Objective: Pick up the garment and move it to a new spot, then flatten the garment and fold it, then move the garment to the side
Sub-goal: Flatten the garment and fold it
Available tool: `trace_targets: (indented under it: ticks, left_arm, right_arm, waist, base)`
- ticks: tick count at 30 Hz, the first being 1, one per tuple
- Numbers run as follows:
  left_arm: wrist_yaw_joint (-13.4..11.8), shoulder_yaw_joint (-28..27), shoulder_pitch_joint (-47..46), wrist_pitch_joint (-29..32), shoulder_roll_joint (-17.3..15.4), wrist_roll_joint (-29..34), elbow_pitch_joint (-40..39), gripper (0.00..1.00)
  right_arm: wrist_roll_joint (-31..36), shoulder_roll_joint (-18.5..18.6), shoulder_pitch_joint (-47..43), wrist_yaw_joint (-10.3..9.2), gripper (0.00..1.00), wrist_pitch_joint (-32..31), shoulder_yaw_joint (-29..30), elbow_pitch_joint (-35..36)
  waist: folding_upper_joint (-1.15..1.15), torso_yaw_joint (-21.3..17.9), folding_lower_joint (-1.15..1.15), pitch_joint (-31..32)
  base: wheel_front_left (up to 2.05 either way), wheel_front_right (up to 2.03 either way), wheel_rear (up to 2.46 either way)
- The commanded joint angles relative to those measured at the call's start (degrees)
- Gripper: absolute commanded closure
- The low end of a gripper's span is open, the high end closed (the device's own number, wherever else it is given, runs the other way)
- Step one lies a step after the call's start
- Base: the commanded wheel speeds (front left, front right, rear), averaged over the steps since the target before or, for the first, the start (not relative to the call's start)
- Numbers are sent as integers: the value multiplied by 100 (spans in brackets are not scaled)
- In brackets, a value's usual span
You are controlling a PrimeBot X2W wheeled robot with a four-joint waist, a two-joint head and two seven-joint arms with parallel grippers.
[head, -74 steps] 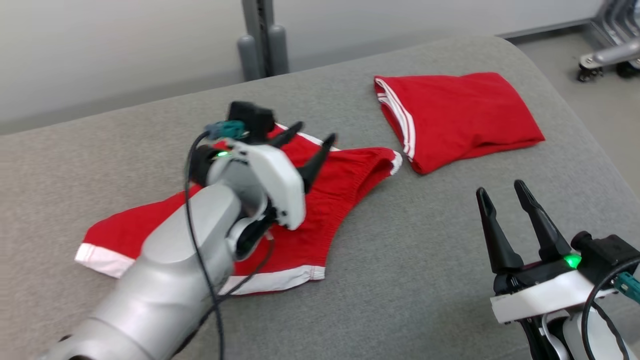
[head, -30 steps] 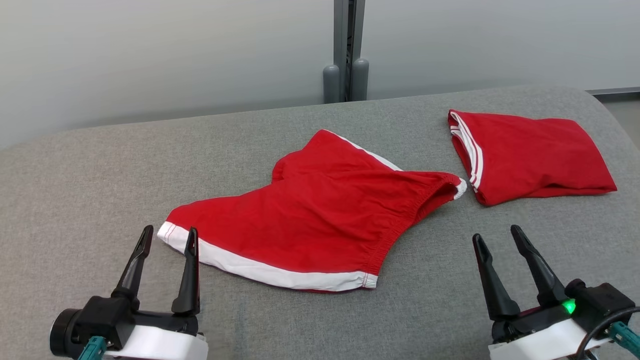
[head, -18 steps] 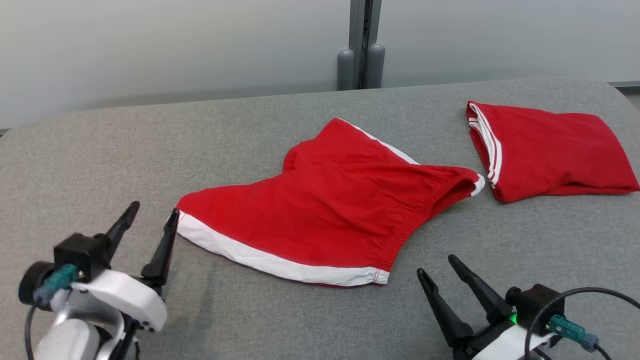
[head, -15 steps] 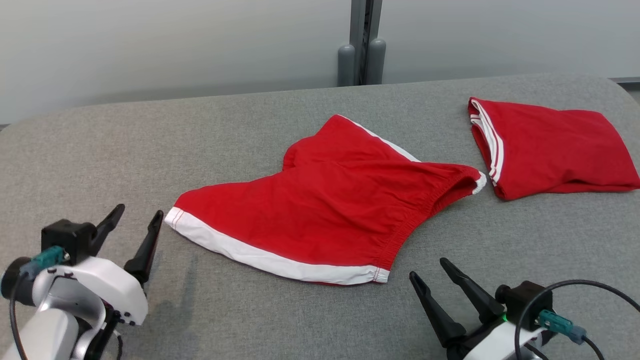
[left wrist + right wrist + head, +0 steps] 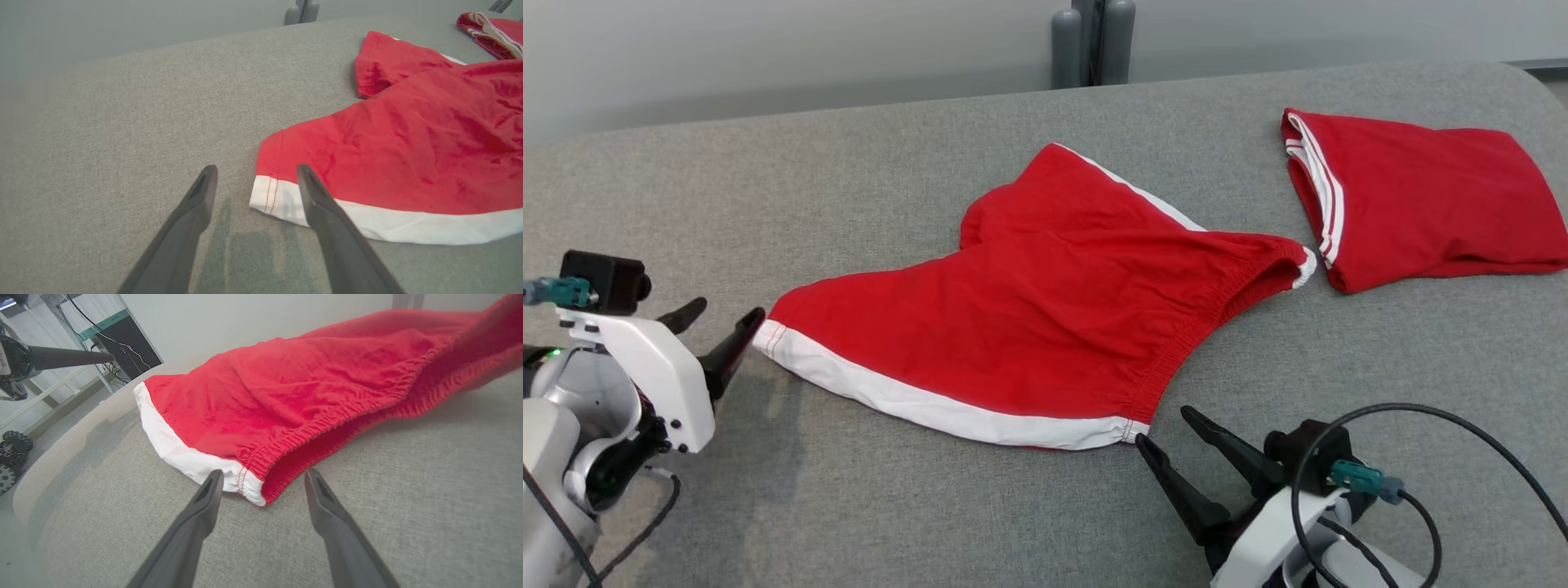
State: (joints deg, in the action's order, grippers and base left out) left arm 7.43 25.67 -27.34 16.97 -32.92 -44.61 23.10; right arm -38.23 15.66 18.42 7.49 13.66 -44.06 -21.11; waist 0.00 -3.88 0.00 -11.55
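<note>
Head view: the red shorts [image 5: 1029,327] are lying mid-frame on the grey worktop [image 5: 849,196]. The left hand [image 5: 729,310], wide open and empty, is being held at their white-hemmed left corner, and the right hand [image 5: 1162,426], likewise open and empty, at the lower-centre waistband corner, seemingly for pinching both.

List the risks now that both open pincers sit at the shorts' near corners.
1. The left pincer frames only the thin white hem corner; closing there may slip off.
2. The right pincer could catch just one layer of the waistband, so the shorts bunch.
3. Their far end nearly touches the folded garment; dragging might disturb it.
</note>
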Motion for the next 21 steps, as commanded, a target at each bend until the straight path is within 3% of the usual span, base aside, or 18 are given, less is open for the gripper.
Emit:
trace_targets:
  ticks: [1, 7, 15, 21]
  left_arm:
    - [5, 101, -193, 86, -119, -153, 38, 0]
    - [7, 767, -780, 469, -497, -863, 204, 0]
    - [8, 1767, -1464, 1218, -749, -1749, 522, 0]
    - [8, 2181, -1745, 1683, -850, -2122, 815, 0]
  right_arm:
    - [-63, 11, 148, 2, 0, 27, -98, -60]
    - [-483, -57, 681, 2, 0, 44, -708, -268]
    - [-1061, 7, 1373, 2, 0, 118, -1540, -367]
    - [-1312, -25, 1590, 2, 0, 141, -1921, -374]
  waist:
    - [0, -45, 0, -123]
    - [0, -136, 0, -427]
    - [0, -256, 0, -763]
    - [0, -325, 0, -848]
  base:
    - [0, 0, 0]
    - [0, 0, 0]
    - [0, 0, 0]
    - [0, 0, 0]
